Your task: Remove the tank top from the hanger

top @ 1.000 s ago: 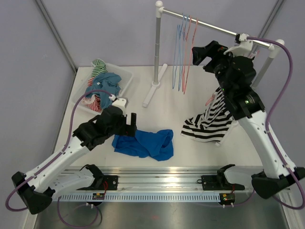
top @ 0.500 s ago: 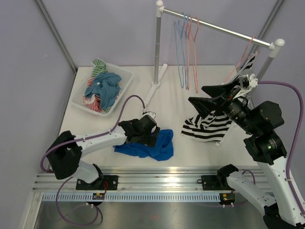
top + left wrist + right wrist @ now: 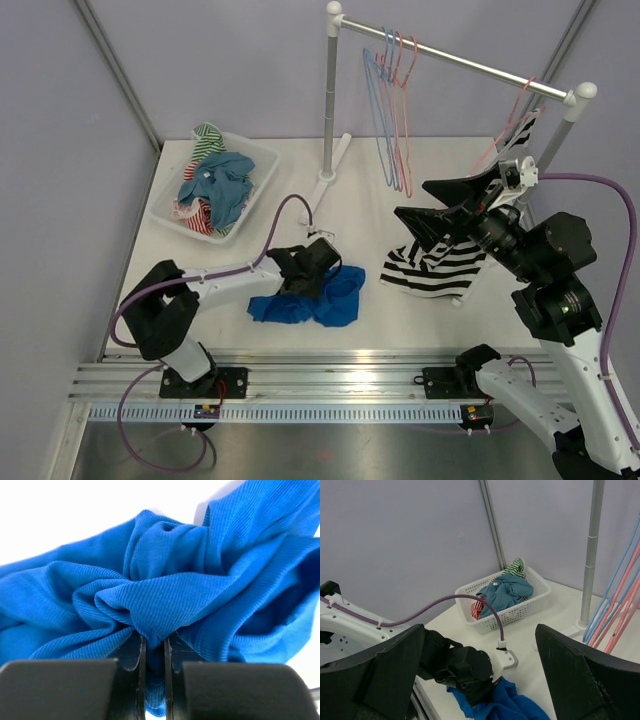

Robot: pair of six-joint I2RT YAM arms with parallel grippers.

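A black-and-white striped tank top (image 3: 436, 262) trails from a pink hanger (image 3: 508, 122) at the right end of the rail down onto the table. My right gripper (image 3: 412, 198) hovers open above its left side, holding nothing; in the right wrist view the right gripper (image 3: 480, 627) looks toward the left arm. A crumpled blue garment (image 3: 320, 298) lies on the table's front middle. My left gripper (image 3: 318, 279) is shut on a fold of the blue garment (image 3: 165, 590), pinched between the narrow jaws of the left gripper (image 3: 154, 645).
Several empty blue and pink hangers (image 3: 392, 110) hang near the rail's left post (image 3: 330, 90). A white basket (image 3: 262, 160) of clothes stands at the back left. The rail's right post (image 3: 560, 135) rises behind the right arm.
The left arm reached out to the blue garment, then its gripper closed on a fold and bunched the cloth. The right arm drew back from the rail a second ago and has held still since.
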